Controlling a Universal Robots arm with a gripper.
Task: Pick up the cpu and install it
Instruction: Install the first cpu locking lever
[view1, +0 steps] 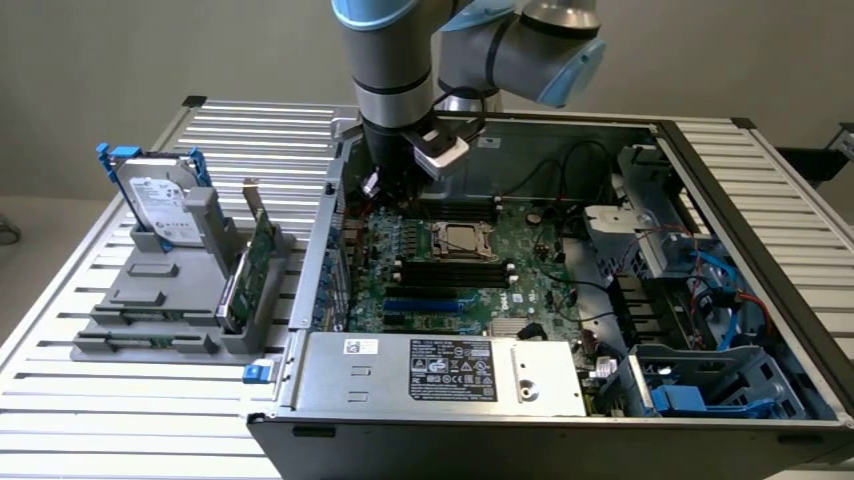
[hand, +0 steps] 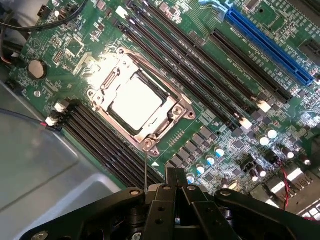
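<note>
Silver and shiny, the cpu (hand: 136, 98) is lying inside the metal-framed socket (hand: 147, 136) ahead of the tool (hand: 175, 174), whose fingers (hand: 169, 182) are pressing together on nothing in the wrist view, while the exterior view is showing the hard drive (view1: 163, 205) standing well off beside the case (view1: 534, 440).

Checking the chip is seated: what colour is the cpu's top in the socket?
The cpu top is shiny silver; best in wrist view.

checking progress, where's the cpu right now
The cpu lies inside the metal-framed socket on the motherboard, between two banks of black memory slots, near the middle of the case in the exterior view.
</note>
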